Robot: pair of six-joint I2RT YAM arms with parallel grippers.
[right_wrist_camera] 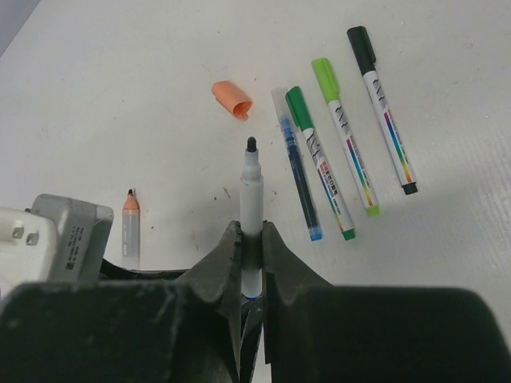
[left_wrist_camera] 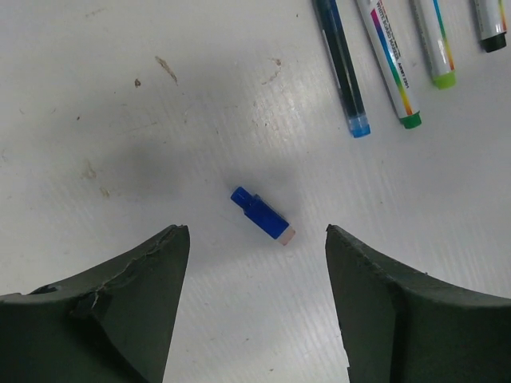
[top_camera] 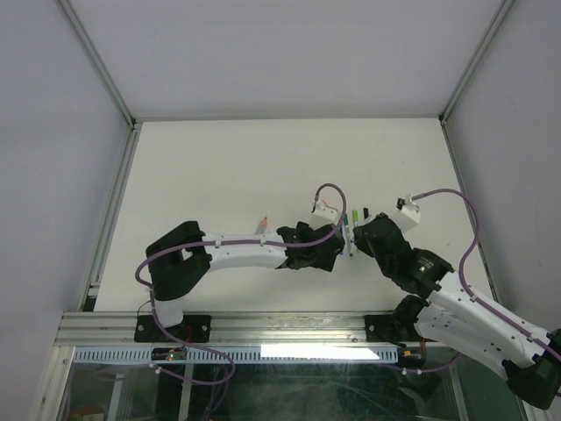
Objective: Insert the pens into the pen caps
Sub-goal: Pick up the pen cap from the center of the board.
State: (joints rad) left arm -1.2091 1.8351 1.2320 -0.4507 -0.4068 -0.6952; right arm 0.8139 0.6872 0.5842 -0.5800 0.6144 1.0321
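Note:
My right gripper [right_wrist_camera: 251, 231] is shut on an uncapped white-barrelled pen [right_wrist_camera: 252, 187], its dark tip pointing away from me; both show in the top view, gripper [top_camera: 353, 239]. My left gripper [left_wrist_camera: 255, 231] is open, hovering over a blue cap [left_wrist_camera: 262, 213] that lies on the table just beyond its fingertips. An orange cap [right_wrist_camera: 231, 97] lies ahead of the held pen. An uncapped orange-tipped pen [right_wrist_camera: 131, 223] lies at left. Four pens lie side by side: blue-ended [right_wrist_camera: 297, 163], green-capped [right_wrist_camera: 319, 163], light-green-capped [right_wrist_camera: 347, 144], black-capped [right_wrist_camera: 382, 108].
The two grippers [top_camera: 337, 246] are close together at the table's near middle. The left wrist's grey camera box [right_wrist_camera: 64, 231] sits just left of my right fingers. The row of pens also shows at the top right of the left wrist view [left_wrist_camera: 391, 64].

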